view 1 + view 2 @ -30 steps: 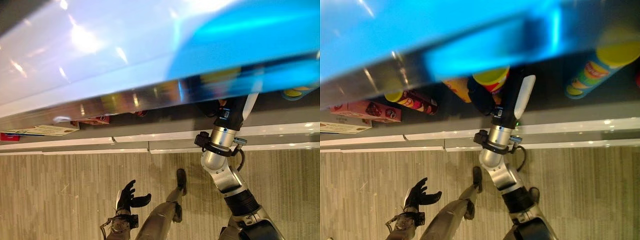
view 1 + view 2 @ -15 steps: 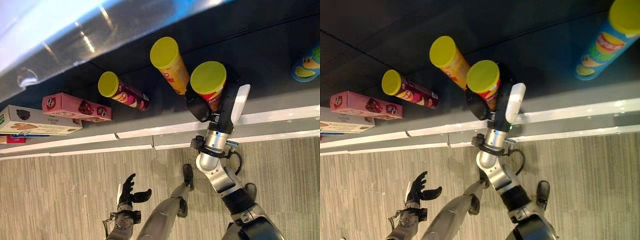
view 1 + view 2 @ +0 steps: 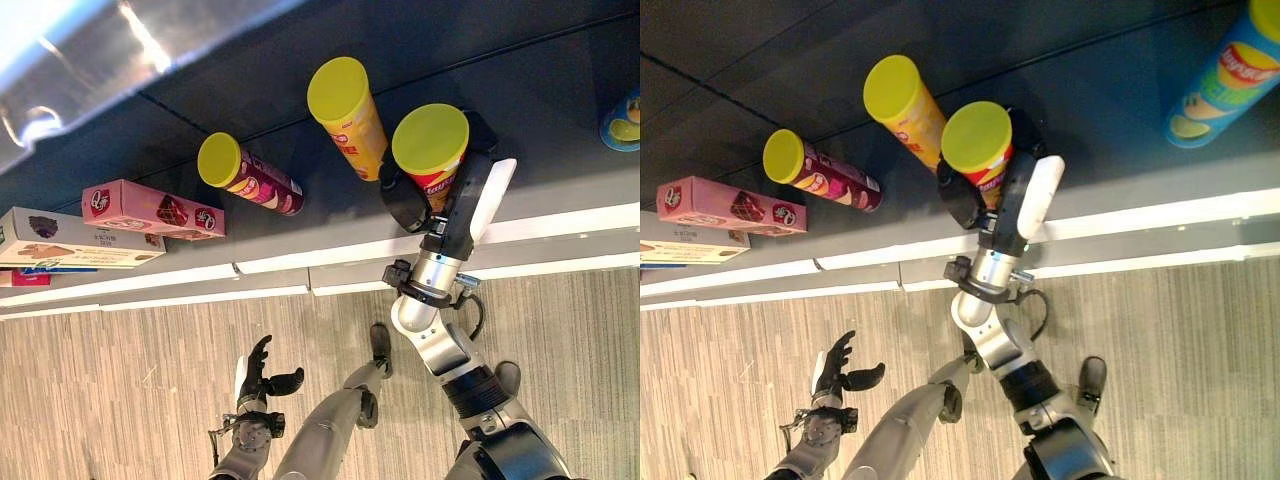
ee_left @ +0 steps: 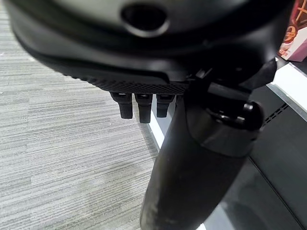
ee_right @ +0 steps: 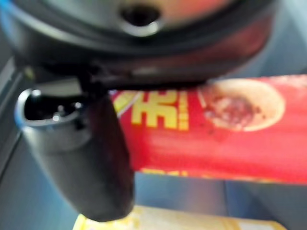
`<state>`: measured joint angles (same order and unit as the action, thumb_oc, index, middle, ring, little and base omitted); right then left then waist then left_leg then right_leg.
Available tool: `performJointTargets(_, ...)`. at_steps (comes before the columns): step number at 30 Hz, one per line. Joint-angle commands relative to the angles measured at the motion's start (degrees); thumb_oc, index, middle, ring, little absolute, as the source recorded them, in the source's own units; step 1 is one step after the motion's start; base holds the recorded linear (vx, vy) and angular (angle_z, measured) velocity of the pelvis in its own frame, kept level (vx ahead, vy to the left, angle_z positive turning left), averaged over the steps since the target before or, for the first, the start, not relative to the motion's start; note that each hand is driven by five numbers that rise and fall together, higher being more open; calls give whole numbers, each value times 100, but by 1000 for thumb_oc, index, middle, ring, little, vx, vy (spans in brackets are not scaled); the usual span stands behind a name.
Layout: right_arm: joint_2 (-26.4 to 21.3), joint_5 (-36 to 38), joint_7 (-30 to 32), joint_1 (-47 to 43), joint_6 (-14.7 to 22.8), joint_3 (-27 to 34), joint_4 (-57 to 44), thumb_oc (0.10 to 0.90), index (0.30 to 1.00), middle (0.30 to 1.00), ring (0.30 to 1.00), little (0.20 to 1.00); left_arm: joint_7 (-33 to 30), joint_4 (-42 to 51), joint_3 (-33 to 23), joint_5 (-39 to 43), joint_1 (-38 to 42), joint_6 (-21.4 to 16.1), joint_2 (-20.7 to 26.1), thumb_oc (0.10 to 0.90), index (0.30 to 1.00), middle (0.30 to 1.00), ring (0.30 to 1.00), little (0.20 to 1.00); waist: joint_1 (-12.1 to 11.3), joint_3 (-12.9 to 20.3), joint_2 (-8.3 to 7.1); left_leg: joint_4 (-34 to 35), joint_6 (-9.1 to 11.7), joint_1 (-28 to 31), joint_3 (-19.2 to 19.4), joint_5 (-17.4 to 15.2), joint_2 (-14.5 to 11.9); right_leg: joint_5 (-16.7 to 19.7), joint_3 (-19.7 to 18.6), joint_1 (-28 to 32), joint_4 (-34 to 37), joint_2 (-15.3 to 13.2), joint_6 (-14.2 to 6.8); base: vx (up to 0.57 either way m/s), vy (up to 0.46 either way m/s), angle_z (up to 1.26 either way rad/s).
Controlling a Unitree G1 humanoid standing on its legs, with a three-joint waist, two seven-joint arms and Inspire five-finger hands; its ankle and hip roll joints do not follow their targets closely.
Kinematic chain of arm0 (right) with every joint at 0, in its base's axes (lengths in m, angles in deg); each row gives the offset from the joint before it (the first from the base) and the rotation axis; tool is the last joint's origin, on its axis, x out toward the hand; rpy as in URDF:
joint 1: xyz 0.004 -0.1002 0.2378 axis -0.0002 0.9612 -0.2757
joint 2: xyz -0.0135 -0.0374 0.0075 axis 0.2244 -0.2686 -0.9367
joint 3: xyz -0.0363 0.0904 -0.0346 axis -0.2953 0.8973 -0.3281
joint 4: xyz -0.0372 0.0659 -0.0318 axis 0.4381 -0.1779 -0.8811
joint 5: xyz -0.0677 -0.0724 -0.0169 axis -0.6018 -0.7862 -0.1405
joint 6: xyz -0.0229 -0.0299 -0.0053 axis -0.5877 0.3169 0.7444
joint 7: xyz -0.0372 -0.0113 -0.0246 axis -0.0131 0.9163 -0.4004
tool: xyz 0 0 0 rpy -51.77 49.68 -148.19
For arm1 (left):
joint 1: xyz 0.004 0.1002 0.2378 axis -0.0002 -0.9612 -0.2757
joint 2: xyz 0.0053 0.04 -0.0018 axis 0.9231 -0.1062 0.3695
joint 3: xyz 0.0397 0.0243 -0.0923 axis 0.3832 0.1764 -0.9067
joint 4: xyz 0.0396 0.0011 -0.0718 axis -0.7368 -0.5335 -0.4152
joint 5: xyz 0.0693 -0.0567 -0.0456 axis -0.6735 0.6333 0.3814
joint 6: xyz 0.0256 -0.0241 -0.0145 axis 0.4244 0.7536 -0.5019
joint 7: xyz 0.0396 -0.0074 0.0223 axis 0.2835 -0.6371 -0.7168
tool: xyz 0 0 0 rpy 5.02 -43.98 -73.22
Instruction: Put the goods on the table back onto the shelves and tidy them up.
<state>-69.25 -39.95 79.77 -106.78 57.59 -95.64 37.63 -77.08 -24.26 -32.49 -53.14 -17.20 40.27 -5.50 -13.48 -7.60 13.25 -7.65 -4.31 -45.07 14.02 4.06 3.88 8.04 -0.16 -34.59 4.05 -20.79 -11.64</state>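
Your right hand (image 3: pixel 990 195) was wrapped round the red can (image 3: pixel 981 150) on the shelf (image 3: pixel 1120 110), seemingly touching the orange can (image 3: pixel 902 100), so you needed to release gently.

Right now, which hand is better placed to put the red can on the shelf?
The right hand: its fingers are curled round the red can on the dark surface, beside the orange can. The left hand hangs open, low over the floor, holding nothing.
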Motion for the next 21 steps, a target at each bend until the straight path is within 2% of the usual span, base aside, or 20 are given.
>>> performJointTargets(1,-31,-591,274,-734,252,206,-64,400,300,300,300,300,-443,-266,183,-265,281,-190,321,800,900,900,900,900,-251,83,-113,-1417,543,-256,-226,-1774,-112,1913,287,723,95,-415,-336,0,0,0)
performJointTargets(7,-218,-642,349,-868,135,530,39,400,300,300,300,300,-340,-91,189,-394,117,-202,419,800,900,900,900,900,-383,207,-30,-1512,511,-354,-255,-1818,-62,1982,302,739,95,-483,-336,47,-6,-2)
performJointTargets(18,-250,-522,498,-1073,121,897,250,400,300,300,300,300,-439,-44,249,-692,145,-179,518,800,900,900,900,900,-462,259,-32,-1606,487,-438,-298,-1889,-17,2023,327,784,95,-506,-336,5,-4,0)
performJointTargets(19,-247,-497,474,-1053,143,904,276,530,495,495,495,495,-432,-28,257,-718,152,-177,530,800,900,900,900,900,-461,264,-48,-1612,484,-441,-311,-1890,-6,2019,319,804,95,-493,-336,0,0,0)
performJointTargets(20,-240,-466,460,-1016,165,911,288,596,594,594,594,594,-434,-24,251,-728,149,-175,536,800,900,900,900,900,-459,269,-59,-1607,482,-438,-314,-1892,-8,2010,318,817,95,-488,-336,17,-35,1)
performJointTargets(21,-216,-434,453,-968,196,919,267,800,900,900,900,900,-439,-18,249,-739,137,-167,544,800,900,900,900,900,-457,268,-77,-1615,477,-443,-324,-1894,-5,1998,319,831,95,-481,-336,0,0,0)
